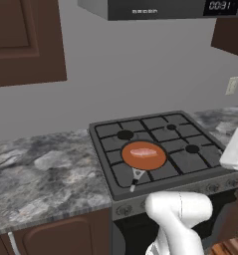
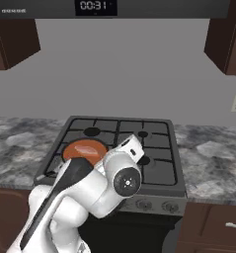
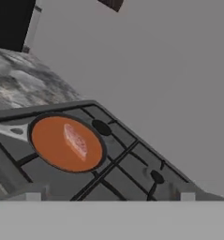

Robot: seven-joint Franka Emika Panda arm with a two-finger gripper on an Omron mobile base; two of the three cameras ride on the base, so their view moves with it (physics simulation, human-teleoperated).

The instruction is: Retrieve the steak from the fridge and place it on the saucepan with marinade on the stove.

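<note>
The steak (image 1: 143, 152) lies flat in the saucepan with marinade (image 1: 158, 160), which stands on the front left burner of the stove (image 1: 155, 124). In the hand view the pinkish steak (image 3: 76, 140) rests on the pan's orange inside (image 3: 50, 145), with the stove (image 3: 127, 173) around it. My gripper (image 3: 110, 197) is open, its two fingertips (image 3: 33, 194) far apart with nothing between them. It hangs above and in front of the stove, apart from the pan. From the right base view my arm covers part of the saucepan (image 2: 82, 149). The fridge is out of view.
Grey granite counter (image 1: 41, 169) runs left of the stove, and more counter (image 2: 213, 163) lies to its right. A dark range hood with a clock (image 1: 155, 7) hangs overhead between brown wall cabinets (image 1: 21, 40). A wall outlet (image 1: 232, 85) sits at the right.
</note>
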